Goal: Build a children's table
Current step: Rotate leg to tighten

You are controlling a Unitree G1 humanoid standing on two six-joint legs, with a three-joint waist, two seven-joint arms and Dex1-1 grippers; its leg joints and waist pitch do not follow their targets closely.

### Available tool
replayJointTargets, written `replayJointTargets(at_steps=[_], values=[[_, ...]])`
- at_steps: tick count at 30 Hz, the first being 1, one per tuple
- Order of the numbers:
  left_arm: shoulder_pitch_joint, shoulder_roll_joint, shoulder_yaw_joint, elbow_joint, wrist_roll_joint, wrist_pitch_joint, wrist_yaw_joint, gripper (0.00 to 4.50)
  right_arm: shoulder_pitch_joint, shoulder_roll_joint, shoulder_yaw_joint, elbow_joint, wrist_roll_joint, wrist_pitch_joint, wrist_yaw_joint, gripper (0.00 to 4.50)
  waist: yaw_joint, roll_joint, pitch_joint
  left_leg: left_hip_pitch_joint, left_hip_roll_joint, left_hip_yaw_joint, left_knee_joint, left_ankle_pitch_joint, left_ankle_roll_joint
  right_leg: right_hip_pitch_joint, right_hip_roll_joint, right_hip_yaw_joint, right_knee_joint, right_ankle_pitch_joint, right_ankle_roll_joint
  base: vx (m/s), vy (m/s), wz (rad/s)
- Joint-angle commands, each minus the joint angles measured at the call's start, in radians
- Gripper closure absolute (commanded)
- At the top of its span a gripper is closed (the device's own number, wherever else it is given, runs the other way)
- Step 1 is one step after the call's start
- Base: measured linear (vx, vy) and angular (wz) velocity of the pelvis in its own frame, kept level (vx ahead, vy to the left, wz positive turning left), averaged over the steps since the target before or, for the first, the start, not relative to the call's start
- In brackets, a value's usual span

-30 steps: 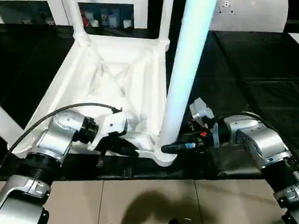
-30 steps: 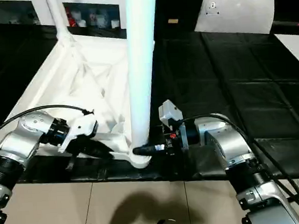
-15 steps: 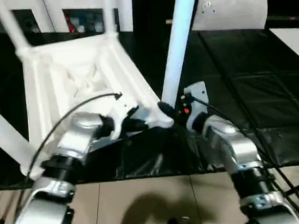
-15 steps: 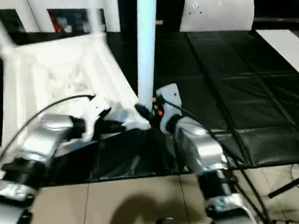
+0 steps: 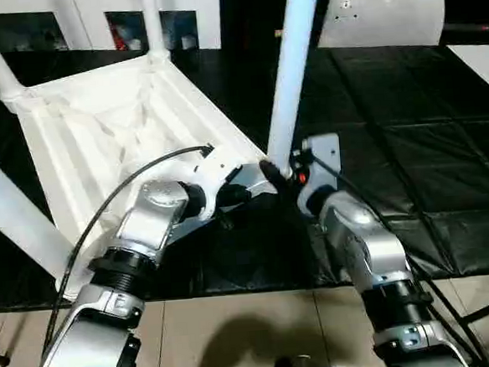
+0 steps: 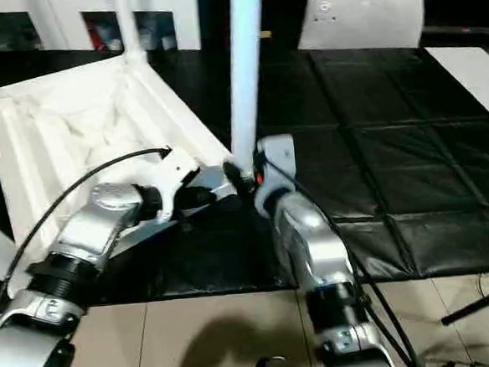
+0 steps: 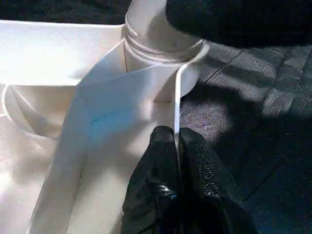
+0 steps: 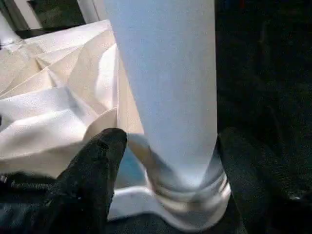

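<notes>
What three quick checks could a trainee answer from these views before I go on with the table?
1. True or false: the left gripper is shut on the thin rim of the upturned table top.
2. The right gripper has its fingers: A) either side of the near leg, at its base; B) on the far flat panel; C) round the black cable.
3. How many legs rise from the table top?

Key: 1 true. 2 A. 3 four.

Table top [image 5: 98, 135] inverted on mat [image 5: 411, 163], legs [image 5: 291, 63] up (seemingly four)
</notes>
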Motion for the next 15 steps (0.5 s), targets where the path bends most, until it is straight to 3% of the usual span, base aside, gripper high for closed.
replayJointTargets(at_steps=[1, 4, 6, 8, 11, 15], values=[[0.019, 0.023, -0.019, -0.018, -0.028, -0.096, -0.109, 4.5, 0.024, -0.04, 0.049, -0.026, 0.027, -0.006, 0.122, 0.68, 0.007, 0.001, -0.056, -0.012, 0.033, -0.006, -0.073, -0.131, 0.079, 0.069, -0.061, 0.048, -0.087, -0.31, -0.154, 0.0, 0.0, 0.0], [0.044, 0.089, -0.045, -0.006, -0.049, -0.22, -0.26, 4.5, 0.038, -0.158, 0.046, -0.051, 0.05, -0.028, 0.292, 0.41, 0.009, 0.003, -0.062, -0.009, 0.035, -0.004, -0.068, -0.08, 0.095, 0.07, -0.061, 0.049, -0.077, -0.215, -0.187, 0.0, 0.0, 0.0], [0.046, 0.108, -0.055, 0.003, -0.048, -0.25, -0.295, 4.5, 0.035, -0.189, 0.044, -0.054, 0.062, -0.02, 0.342, 0.29, 0.011, 0.01, -0.06, -0.005, 0.037, 0.0, -0.067, -0.063, 0.108, 0.067, -0.058, 0.049, -0.07, -0.151, -0.221, 0.0, 0.0, 0.0], [0.049, 0.129, -0.058, 0.015, -0.056, -0.264, -0.344, 4.5, 0.03, -0.237, 0.047, -0.057, 0.076, -0.028, 0.431, 0.17, 0.017, 0.007, -0.062, -0.004, 0.037, 0.002, -0.063, -0.046, 0.127, 0.07, -0.058, 0.048, -0.061, -0.09, -0.253, 0.0, 0.0, 0.0], [0.048, 0.156, -0.064, 0.024, -0.074, -0.296, -0.429, 4.5, 0.022, -0.292, 0.062, -0.062, 0.115, -0.028, 0.558, 0.17, 0.019, 0.007, -0.063, -0.004, 0.041, 0.001, -0.062, -0.04, 0.133, 0.071, -0.062, 0.047, -0.056, -0.07, -0.275, 0.0, 0.0, 0.0], [0.038, 0.195, -0.083, 0.046, -0.08, -0.338, -0.538, 4.5, 0.006, -0.355, 0.103, -0.053, 0.136, -0.047, 0.71, 0.17, 0.02, 0.005, -0.061, -0.002, 0.042, 0.0, -0.063, -0.079, 0.131, 0.073, -0.065, 0.047, -0.061, -0.134, -0.272, 0.0, 0.0, 0.0]])
